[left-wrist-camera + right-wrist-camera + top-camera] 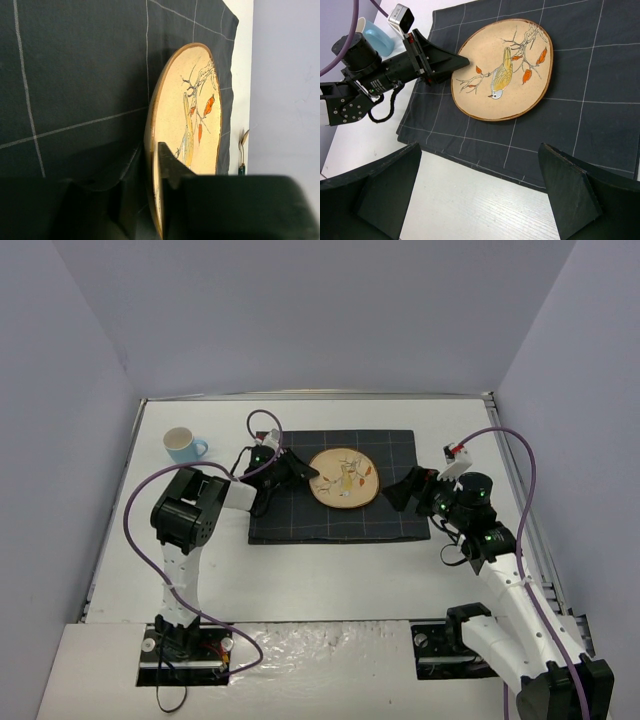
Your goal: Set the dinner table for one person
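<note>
Top external view: the dinner table (pixel 330 570), a flat matt white rectangle edged by a thin metal rim, fills the floor of the enclosure, appearing wider than deep, with its far edge against the back wall. At its centre lies a dark navy cloth mat (pixel 390 515) ruled with a pale grid, long axis left to right, parallel to that edge. A round cream plate (pixel 345 480) with a brown rim rests on the mat. A light blue mug (pixel 183 446) stands on bare tabletop at far left. The left gripper (pixel 302 473) meets the plate's left edge; the right gripper (pixel 403 492) hangs just right of the plate, apart from it. Left wrist view: the plate (pixel 200 100), seen edge-on, has its rim pinched between the narrow jaws of the left gripper (pixel 150 150). A strip of the table (pixel 243 60) shows beyond the mat (pixel 75 75), bearing a slim object too small to identify. Right wrist view: the right gripper (pixel 480 185) is spread wide and holds nothing, above the mat's near edge and the table (pixel 470 205). The glossy plate (pixel 502 70) shows a painted yellow bird on a branch with orange leaves.
</note>
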You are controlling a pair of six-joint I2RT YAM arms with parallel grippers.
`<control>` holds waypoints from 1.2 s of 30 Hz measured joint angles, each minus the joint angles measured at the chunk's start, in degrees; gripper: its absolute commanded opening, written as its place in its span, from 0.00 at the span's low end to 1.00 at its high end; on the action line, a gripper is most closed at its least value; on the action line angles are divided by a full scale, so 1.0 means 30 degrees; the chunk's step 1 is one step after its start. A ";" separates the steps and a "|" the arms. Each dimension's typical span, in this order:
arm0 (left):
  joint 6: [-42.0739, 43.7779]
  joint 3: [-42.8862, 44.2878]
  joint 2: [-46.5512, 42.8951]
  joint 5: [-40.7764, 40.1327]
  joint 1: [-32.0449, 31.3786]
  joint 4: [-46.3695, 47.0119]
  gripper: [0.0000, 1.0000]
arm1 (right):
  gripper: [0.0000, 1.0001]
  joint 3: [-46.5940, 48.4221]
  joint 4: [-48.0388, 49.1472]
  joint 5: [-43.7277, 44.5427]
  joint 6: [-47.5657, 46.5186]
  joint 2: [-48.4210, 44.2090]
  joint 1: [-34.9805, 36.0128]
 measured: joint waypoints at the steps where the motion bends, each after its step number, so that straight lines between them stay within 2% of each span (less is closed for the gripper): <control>1: -0.0104 -0.0028 0.0000 0.0056 0.0055 0.0086 0.29 | 1.00 0.0000 0.0000 0.0005 -0.0009 0.0000 0.0000; 7: -0.0454 -0.0075 -0.0019 0.0273 0.0200 0.0288 0.58 | 1.00 0.0000 -0.0039 0.0216 -0.0160 -0.0030 -0.0015; 8: -0.0476 -0.0075 -0.0060 0.0273 0.0229 0.0264 0.67 | 1.00 0.0000 -0.0074 0.0286 -0.0183 -0.0059 -0.0015; 10: -0.0448 -0.0082 -0.0225 0.0280 0.0301 0.0128 0.77 | 1.00 -0.0007 -0.0175 0.0422 -0.0226 -0.0167 -0.0015; 13: -0.0230 -0.0075 -0.0857 0.0195 0.0418 -0.0633 0.94 | 1.00 -0.0007 -0.0250 0.0582 -0.0283 -0.0306 -0.0015; 14: -0.0081 -0.0070 -0.1207 0.0080 0.0452 -0.1119 0.97 | 1.00 -0.0007 -0.0287 0.0632 -0.0294 -0.0341 -0.0015; 18: 0.1335 0.0249 -0.3402 -0.0704 0.0547 -0.4780 0.97 | 1.00 0.0000 -0.0464 0.0864 -0.0370 -0.0429 -0.0015; 21: 0.2765 0.1953 -0.5139 -0.1677 0.0630 -0.8768 0.97 | 1.00 0.0000 -0.0678 0.1052 -0.0475 -0.0473 -0.0015; 25: 0.5703 0.5131 -0.7848 -0.4299 0.1342 -1.5113 0.97 | 1.00 0.0000 -0.0969 0.1301 -0.0750 -0.0515 -0.0015; 29: 0.7667 0.6597 -1.0638 -0.5897 0.3804 -1.8590 0.97 | 1.00 0.0001 -0.1020 0.1359 -0.0880 -0.0456 -0.0015; 31: 0.8469 0.6873 -1.1388 -0.6343 0.5759 -1.9858 0.97 | 1.00 0.0029 -0.1013 0.1334 -0.0997 -0.0250 -0.0015; 36: 1.0270 0.8020 -1.0063 -0.7173 1.0127 -2.2803 0.91 | 1.00 0.0128 -0.1056 0.1333 -0.1272 0.0220 -0.0015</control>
